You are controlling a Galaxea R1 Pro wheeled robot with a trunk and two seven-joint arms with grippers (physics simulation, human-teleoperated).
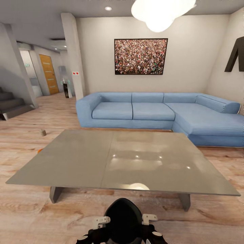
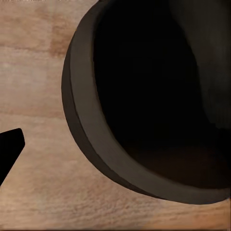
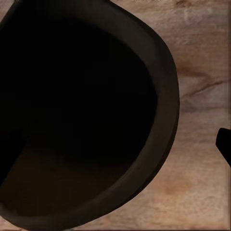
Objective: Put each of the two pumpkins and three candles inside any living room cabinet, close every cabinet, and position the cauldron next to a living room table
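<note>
Both grippers sit at the cauldron, low in front of you in the head view: the left gripper shows pale fingers at the pot's left shoulder and the right gripper at its right, and they seem to flank the belly, but both wrist views show a fingertip standing clear of it, not pressed on it. In the left wrist view a single dark fingertip lies apart from the cauldron's rim over bare wood floor; the right wrist view shows the same, a dark tip off the rim. Your main risk is a two-sided hold that is not truly closed: the round belly could slip or tilt if one arm leads the other. The grey table is just ahead, its near edge close above the pot and its two legs set in from the corners, so pushing forward could knock the rim against that edge. Open floor lies to both sides and behind the table toward the blue sofa. A small pale candle stands on the floor well left, and an orange sliver, possibly a pumpkin, peeks at the table's left edge; mind them if you swing that way.
</note>
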